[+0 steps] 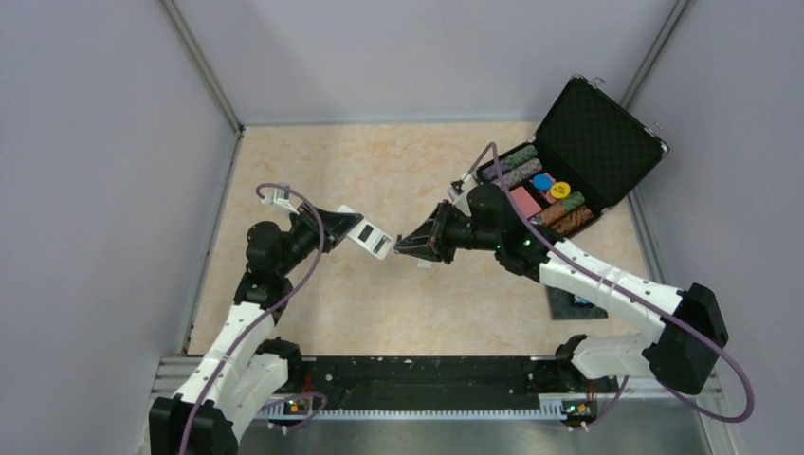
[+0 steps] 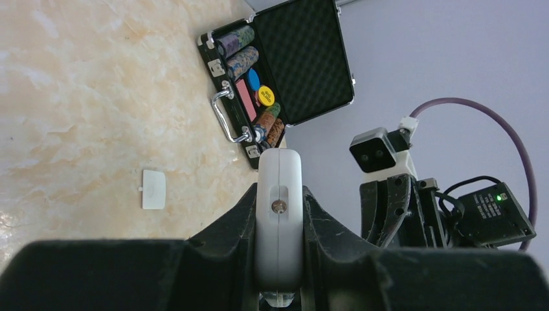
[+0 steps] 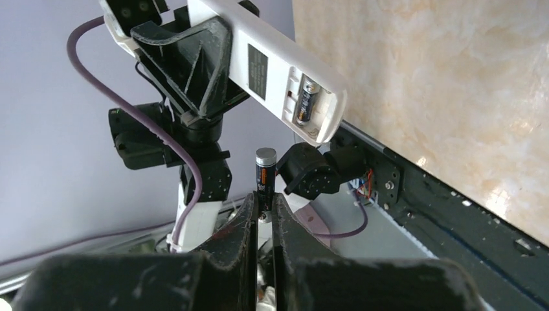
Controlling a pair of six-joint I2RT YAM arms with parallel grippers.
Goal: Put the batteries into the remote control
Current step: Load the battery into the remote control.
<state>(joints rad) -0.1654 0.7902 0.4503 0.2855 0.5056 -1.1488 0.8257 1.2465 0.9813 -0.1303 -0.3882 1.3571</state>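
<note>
One battery (image 3: pixel 305 100) seated in remote control (image 3: pixel 259 61); open case (image 1: pixel 597 133) holds chips (image 1: pixel 517 163).

Robot lab cell, plain grey partition walls (image 1: pixel 95 142), marbled tabletop (image 1: pixel 379 171), metal mounting rail (image 1: pixel 427 409)

- We can read no text in any view.
- The remote (image 3: pixel 285 68) has a dark label (image 3: pixel 257 63) on its white back, with print too small for us to read.
- The yellow chip (image 2: pixel 266 96) in the case (image 2: pixel 311 58) bears dark lettering we cannot make out.
- The upright battery (image 3: pixel 264 173) and the seated battery (image 3: pixel 306 100) show orange markings, blurred.
</note>
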